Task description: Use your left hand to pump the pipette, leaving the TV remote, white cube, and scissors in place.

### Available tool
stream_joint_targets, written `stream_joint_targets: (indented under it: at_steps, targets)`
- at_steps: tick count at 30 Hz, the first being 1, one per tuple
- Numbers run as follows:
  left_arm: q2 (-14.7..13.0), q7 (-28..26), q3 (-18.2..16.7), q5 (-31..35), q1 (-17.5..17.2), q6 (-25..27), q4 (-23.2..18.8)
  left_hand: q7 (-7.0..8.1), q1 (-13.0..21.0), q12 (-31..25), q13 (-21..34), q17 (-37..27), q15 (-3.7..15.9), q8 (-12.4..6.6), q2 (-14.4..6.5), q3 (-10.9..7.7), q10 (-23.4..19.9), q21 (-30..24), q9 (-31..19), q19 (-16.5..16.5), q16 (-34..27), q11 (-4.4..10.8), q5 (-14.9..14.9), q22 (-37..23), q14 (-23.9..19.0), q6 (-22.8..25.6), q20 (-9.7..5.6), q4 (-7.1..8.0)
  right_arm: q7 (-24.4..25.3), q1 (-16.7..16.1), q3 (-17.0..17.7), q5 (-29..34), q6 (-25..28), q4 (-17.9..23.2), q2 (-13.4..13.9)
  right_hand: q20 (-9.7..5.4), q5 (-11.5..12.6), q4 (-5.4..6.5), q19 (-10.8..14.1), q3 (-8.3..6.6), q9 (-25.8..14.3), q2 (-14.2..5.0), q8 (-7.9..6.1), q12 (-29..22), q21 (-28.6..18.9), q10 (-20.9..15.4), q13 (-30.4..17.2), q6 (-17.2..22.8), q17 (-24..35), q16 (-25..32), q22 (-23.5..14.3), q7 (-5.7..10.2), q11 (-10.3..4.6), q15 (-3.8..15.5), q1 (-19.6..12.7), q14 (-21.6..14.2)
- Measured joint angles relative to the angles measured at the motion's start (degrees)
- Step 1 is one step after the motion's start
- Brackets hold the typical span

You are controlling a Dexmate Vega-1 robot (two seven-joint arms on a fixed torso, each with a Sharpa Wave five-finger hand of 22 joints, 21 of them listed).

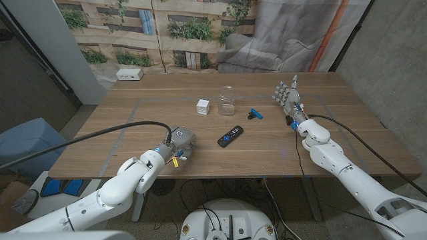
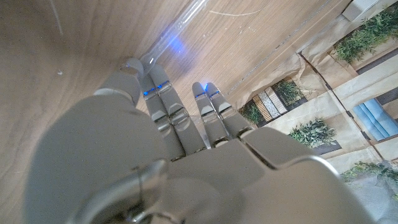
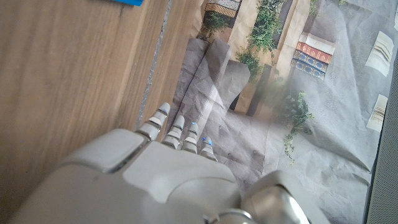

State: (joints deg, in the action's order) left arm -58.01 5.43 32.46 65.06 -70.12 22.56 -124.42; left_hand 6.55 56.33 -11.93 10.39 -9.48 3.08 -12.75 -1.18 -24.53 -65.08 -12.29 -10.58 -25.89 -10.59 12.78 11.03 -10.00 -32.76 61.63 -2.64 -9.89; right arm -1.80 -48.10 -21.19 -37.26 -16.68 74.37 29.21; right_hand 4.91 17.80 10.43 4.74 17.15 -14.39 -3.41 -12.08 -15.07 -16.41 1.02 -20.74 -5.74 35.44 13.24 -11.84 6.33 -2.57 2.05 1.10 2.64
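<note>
A clear upright plastic jar stands at the table's middle back. A white cube (image 1: 203, 106) sits just left of it, and small blue scissors (image 1: 255, 113) lie to its right. The black TV remote (image 1: 230, 136) lies slanted in front of them. My left hand (image 1: 178, 143) is near the table's front edge, well short of the jar and left of the remote. Its fingers (image 2: 165, 102) reach out straight over the wood and hold the thin clear pipette. My right hand (image 1: 288, 97) stands right of the scissors, fingers apart and pointing up, with nothing in it.
A white box (image 1: 129, 75) sits at the table's back left corner (image 1: 120, 83). Faint tape lines (image 1: 133, 107) mark a rectangle on the wood. A printed backdrop hangs behind the table, and a blue seat (image 1: 27, 143) stands off its left side.
</note>
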Motion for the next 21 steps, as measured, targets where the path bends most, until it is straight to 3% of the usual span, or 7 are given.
stream_joint_targets:
  at_steps: [21]
  targets:
    - [-1.67, -0.7, -3.44, -1.42, -1.01, 0.02, -3.2, 0.2, -0.01, 0.5, 0.0, 0.15, 0.0, 0.96, 0.01, 0.41, 0.25, 0.0, 0.03, 0.0, 0.0, 0.21, 0.0, 0.0, 0.0, -0.64, 0.0, 0.06, 0.0, 0.01, -0.01, 0.01, 0.0, -0.04, 0.0, 0.0, 0.0, 0.0, 0.0, 0.0, 0.0, 0.0, 0.0, 0.0, 0.0, 0.0, 0.0, 0.0, 0.0, 0.0, 0.0, 0.0, 0.0, 0.0, 0.0, 0.0]
